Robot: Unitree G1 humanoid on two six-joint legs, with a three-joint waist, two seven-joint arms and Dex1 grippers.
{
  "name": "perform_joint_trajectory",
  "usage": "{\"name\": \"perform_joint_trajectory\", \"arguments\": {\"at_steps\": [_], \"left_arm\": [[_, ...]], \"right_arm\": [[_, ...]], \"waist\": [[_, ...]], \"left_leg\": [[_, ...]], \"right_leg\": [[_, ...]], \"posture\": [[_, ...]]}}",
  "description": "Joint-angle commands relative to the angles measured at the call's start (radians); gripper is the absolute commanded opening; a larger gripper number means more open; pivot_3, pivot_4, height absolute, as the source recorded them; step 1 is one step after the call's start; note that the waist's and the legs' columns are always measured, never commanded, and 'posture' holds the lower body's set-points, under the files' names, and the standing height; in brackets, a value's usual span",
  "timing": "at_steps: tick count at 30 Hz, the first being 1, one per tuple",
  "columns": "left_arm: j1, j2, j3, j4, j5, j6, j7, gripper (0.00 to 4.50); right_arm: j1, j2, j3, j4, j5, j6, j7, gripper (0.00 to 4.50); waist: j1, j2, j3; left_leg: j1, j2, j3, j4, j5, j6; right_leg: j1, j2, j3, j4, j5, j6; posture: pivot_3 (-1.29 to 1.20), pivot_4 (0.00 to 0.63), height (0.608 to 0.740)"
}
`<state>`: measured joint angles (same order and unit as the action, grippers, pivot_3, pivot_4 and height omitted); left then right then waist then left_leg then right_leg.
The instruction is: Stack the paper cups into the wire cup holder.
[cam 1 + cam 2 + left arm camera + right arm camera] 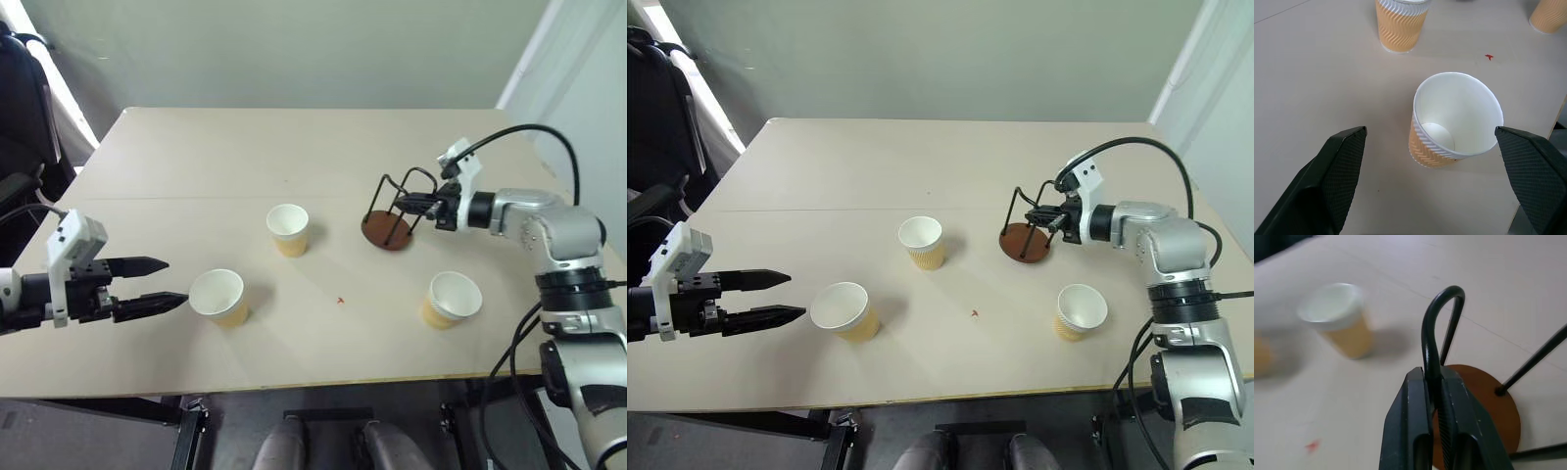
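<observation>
Left eye view: the tabletop (196,157) holds three paper cups. The left gripper (147,284), lower left of the frame, has its jaws spread wide and empty, with the nearest cup (218,297) standing upright just past their tips, mouth up. At the right, the right gripper (419,204) has its jaws clenched on a wire arch of the wire cup holder (390,217).

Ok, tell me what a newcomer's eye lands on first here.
First, the right tool, shut on a wire arch of the tilted wire cup holder on the table's right half. Next, three upright paper cups spread over the table: one mid-table, one near the front right, and one front left, just ahead of the open left tool.
</observation>
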<state>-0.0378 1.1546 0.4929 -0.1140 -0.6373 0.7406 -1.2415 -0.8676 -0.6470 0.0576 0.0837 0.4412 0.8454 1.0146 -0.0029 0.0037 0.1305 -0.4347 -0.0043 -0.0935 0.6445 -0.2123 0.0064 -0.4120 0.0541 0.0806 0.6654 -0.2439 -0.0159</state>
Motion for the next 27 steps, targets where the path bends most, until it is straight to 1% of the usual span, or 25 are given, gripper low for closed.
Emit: {"name": "perform_joint_trajectory", "arguments": {"at_steps": [1, 3, 6, 11, 14, 20, 23, 27], "left_arm": [[-0.023, 0.007, 0.004, -0.003, -0.007, -0.009, -0.004, 4.5], [-0.038, 0.007, -0.011, 0.006, -0.004, -0.012, -0.003, 4.5], [-0.058, 0.006, -0.032, 0.016, 0.0, -0.014, -0.004, 4.5], [-0.07, 0.004, -0.045, 0.019, 0.001, -0.018, -0.004, 4.5], [-0.059, 0.002, -0.037, 0.012, 0.002, -0.02, -0.003, 4.5], [-0.01, -0.002, 0.002, -0.021, -0.005, -0.011, 0.002, 4.5], [-0.001, 0.0, 0.012, -0.025, -0.004, -0.01, 0.004, 4.5], [-0.004, 0.008, 0.011, -0.011, 0.004, -0.016, 0.001, 4.5]], "right_arm": [[0.022, -0.052, 0.012, -0.263, 0.168, 0.018, 0.208, 0.02], [0.028, -0.064, 0.044, -0.322, 0.193, 0.039, 0.24, 0.02], [0.043, -0.076, 0.117, -0.38, 0.168, 0.005, 0.273, 0.02], [0.051, -0.067, 0.214, -0.37, 0.092, -0.076, 0.283, 0.02], [0.064, -0.074, 0.237, -0.374, 0.079, -0.094, 0.296, 0.02], [0.073, -0.056, 0.281, -0.339, 0.0, -0.169, 0.284, 0.02], [0.077, -0.065, 0.325, -0.327, -0.043, -0.233, 0.333, 0.02], [0.07, -0.044, 0.339, -0.276, -0.102, -0.285, 0.31, 0.02]], "waist": [[-0.001, 0.0, 0.0], [-0.001, -0.002, -0.001], [-0.002, -0.002, -0.001], [-0.004, -0.002, -0.001], [-0.003, -0.003, -0.002], [-0.004, -0.003, -0.002], [-0.003, -0.003, -0.002], [-0.003, -0.003, -0.002]], "left_leg": [[0.0, 0.0, 0.0, 0.0, 0.0, 0.0], [0.0, 0.002, 0.0, 0.0, 0.001, -0.002], [0.001, 0.002, -0.001, 0.001, 0.002, -0.004], [0.001, 0.003, -0.001, 0.001, 0.006, -0.002], [0.001, 0.003, -0.001, 0.001, 0.007, -0.002], [0.001, 0.003, -0.001, 0.0, 0.006, -0.002], [0.0, 0.004, -0.001, 0.0, 0.006, -0.003], [0.001, 0.005, -0.001, 0.0, 0.006, -0.003]], "right_leg": [[0.0, 0.001, 0.0, 0.0, 0.0, 0.0], [0.001, 0.002, 0.0, -0.001, 0.0, 0.0], [0.002, 0.003, 0.0, -0.001, 0.0, -0.001], [0.001, 0.003, 0.0, -0.001, 0.005, -0.004], [0.001, 0.003, 0.0, 0.0, 0.006, -0.005], [0.0, 0.004, 0.0, 0.0, 0.005, -0.006], [-0.001, 0.004, 0.0, 0.0, 0.006, -0.006], [0.0, 0.005, 0.0, 0.0, 0.006, -0.006]], "posture": [[0.0, 0.15, 0.74], [0.0, 0.15, 0.74], [0.0, 0.15, 0.74], [0.0, 0.15, 0.74], [0.0, 0.15, 0.74], [0.0, 0.15, 0.74], [0.0, 0.15, 0.74], [0.0, 0.15, 0.74]]}}
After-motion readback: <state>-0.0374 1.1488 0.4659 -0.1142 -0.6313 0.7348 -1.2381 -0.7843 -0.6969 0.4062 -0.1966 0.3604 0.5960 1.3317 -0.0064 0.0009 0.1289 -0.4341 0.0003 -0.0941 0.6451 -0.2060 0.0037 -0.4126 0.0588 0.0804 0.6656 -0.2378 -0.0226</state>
